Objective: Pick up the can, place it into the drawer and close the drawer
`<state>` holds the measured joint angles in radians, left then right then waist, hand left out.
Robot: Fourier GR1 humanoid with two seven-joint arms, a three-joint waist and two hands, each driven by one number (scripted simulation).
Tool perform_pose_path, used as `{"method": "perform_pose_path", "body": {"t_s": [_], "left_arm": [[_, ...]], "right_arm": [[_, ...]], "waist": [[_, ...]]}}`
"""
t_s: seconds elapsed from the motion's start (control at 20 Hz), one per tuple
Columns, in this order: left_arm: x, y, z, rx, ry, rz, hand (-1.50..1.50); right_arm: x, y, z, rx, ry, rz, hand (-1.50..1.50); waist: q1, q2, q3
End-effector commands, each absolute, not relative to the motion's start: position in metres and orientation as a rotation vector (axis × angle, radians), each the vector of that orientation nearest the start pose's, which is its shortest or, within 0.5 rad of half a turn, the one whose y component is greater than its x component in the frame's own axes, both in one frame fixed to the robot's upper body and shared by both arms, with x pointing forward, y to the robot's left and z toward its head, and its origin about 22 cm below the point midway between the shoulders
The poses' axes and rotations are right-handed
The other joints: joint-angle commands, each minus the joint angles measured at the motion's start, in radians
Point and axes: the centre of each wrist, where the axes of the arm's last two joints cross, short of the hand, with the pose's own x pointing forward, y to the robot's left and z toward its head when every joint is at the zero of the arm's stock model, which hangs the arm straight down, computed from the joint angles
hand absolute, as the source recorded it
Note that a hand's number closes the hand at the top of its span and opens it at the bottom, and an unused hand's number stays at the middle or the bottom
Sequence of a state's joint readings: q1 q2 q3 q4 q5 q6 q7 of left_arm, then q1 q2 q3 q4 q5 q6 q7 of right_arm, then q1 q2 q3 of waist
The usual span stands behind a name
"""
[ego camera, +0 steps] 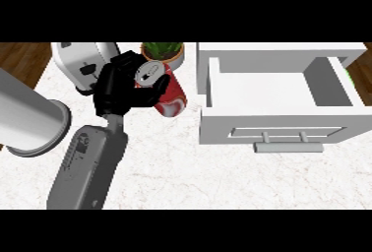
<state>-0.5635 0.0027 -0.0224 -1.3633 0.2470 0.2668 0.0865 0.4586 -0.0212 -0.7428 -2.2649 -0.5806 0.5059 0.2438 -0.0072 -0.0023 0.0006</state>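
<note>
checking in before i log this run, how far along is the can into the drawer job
Done: the drawer stands pulled open and nothing shows inside it. In hand: a black hand is curled against the red can, which is tilted beside the potted plant and left of the drawer; which hand it is cannot be told. Left: carry the can over, set it inside, then push the drawer shut by its handle.

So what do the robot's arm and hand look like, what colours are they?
The arm that shows is a long grey forearm, boxy with rounded edges and a small dark marking near its wrist end. A thin grey wrist piece joins it to a black hand, which has chunky jointed fingers and a thumb. No cables or sleeves show. A big pale grey cylinder at the left edge may be the other arm; I cannot tell.
</note>
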Motion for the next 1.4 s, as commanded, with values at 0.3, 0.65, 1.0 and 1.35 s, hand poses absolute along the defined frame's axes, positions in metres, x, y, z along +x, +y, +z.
{"method": "perform_pose_path", "body": {"t_s": [0.3,0.65,1.0,1.35], "left_arm": [[0.380,0.111,0.164,-0.228,-1.728,0.127,1.50],[0.389,0.070,0.196,-0.210,-1.719,0.096,1.50],[0.392,0.043,0.206,-0.190,-1.736,0.076,1.50],[0.405,0.016,0.214,-0.176,-1.735,0.069,1.50]], "right_arm": [[0.047,-0.368,0.120,-0.184,-1.774,-0.137,-1.50],[0.065,-0.362,0.132,-0.134,-1.798,-0.154,-1.50],[0.082,-0.363,0.116,-0.172,-1.796,-0.136,-1.50],[0.059,-0.361,0.119,-0.133,-1.788,-0.133,-1.50]], "waist": [[-0.012,0.003,0.000],[-0.012,0.004,-0.001],[-0.007,0.004,0.000],[-0.032,0.004,0.000]]}}
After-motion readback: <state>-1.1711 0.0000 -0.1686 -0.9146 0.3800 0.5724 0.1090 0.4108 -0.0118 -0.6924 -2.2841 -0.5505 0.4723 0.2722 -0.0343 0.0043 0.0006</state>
